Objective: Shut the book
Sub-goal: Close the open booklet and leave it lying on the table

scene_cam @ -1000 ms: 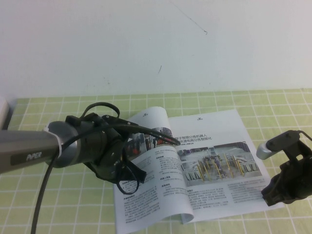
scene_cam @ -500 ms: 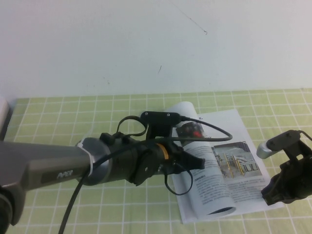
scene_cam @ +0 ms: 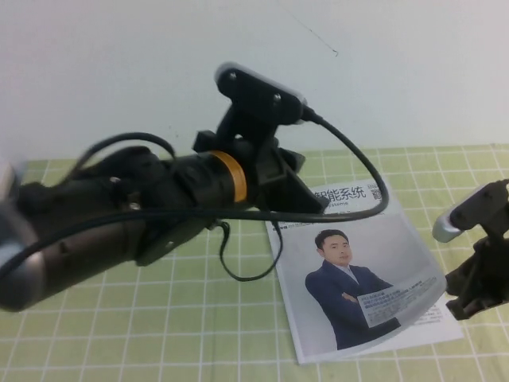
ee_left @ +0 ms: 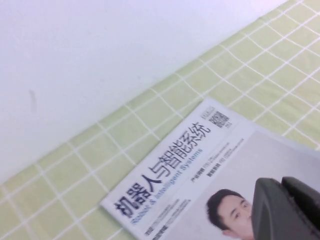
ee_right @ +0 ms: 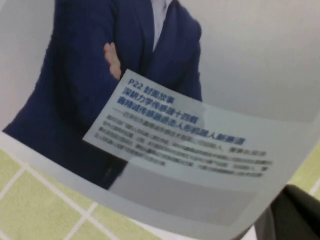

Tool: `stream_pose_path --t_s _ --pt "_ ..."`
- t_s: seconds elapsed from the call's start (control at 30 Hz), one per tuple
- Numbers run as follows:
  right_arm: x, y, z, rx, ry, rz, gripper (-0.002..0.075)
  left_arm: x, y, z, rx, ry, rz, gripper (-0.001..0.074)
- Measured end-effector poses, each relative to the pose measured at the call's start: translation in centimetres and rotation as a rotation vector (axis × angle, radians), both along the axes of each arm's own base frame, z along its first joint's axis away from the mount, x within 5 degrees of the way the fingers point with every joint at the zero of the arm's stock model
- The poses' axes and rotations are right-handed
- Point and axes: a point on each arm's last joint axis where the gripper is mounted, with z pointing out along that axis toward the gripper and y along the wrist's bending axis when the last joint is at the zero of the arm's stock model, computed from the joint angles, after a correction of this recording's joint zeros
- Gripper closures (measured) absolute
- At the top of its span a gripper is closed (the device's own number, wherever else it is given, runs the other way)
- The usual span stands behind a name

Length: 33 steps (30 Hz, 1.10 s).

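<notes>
Left end effector pressed together above closed portrait-cover magazine on green-checked desk by white wall; right end effector beside magazine's right edge, state unclear.

Lab setup: checked mat, white wall

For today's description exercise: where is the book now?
High view: the book lies closed on the checked cloth, right of centre, left tool over its far-left corner, right tool at its right edge.
</notes>
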Motion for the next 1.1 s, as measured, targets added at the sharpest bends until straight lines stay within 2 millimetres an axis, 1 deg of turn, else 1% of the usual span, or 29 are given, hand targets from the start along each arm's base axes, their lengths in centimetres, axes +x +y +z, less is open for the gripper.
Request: stream_pose_path --t_s 0.07,0.13,0.23,0.3,0.33,0.4,0.47,0.53,0.63,0.77,0.9,1.0,1.1 --pt "-0.4 -0.3 1.7 -0.034 -0.067 0.043 0.0729 -1.2 1.7 2.3 0.049 -0.033 0.025 0.0737" --pt "-0.9 -0.5 3.3 -0.058 -0.123 0.068 0.0729 -2.5 3.6 4.1 0.114 -0.039 0.076 0.0737" --pt "-1.8 -0.9 5.8 -0.077 -0.213 0.068 0.0729 -4.2 6.7 6.2 0.206 -0.034 0.178 0.0737" --pt "-2.5 -1.1 7.4 -0.067 -0.258 0.052 0.0729 -5.6 8.9 7.6 0.221 -0.023 0.276 0.0737" --pt "-2.8 -1.1 7.9 -0.058 -0.268 0.042 0.0729 -6.4 10.0 8.4 0.207 -0.024 0.322 0.0737" --pt "-3.9 -1.2 9.6 -0.024 -0.299 0.011 0.0729 -8.1 12.0 9.5 0.148 -0.033 0.385 0.0737" --pt "-5.2 -1.3 11.0 0.019 -0.306 -0.019 0.0729 -10.4 14.0 10.3 0.064 -0.065 0.406 0.0737" --pt "-6.6 -1.4 12.1 0.051 -0.304 -0.026 0.0729 -12.9 16.0 10.6 -0.024 -0.106 0.399 0.0737" --pt "-9.2 -1.6 13.8 0.076 -0.326 -0.007 0.0729 -16.5 18.5 9.5 -0.146 -0.165 0.355 0.0737" --pt "-12.4 -2.2 16.1 0.087 -0.429 0.01 0.0729 -19.7 20.6 7.0 -0.256 -0.239 0.292 0.0737" --pt "-14.9 -2.6 17.6 0.091 -0.526 0.021 0.0729 -20.6 21.4 5.0 -0.279 -0.204 0.305 0.0737" --pt "-16.4 -2.9 18.0 0.079 -0.541 0.043 0.0729 -20.7 21.3 4.8 -0.278 -0.191 0.299 0.0737" --pt "-17.9 -3.1 17.4 0.069 -0.518 0.053 0.0729 -20.7 21.1 4.9 -0.288 -0.208 0.276 0.0737"
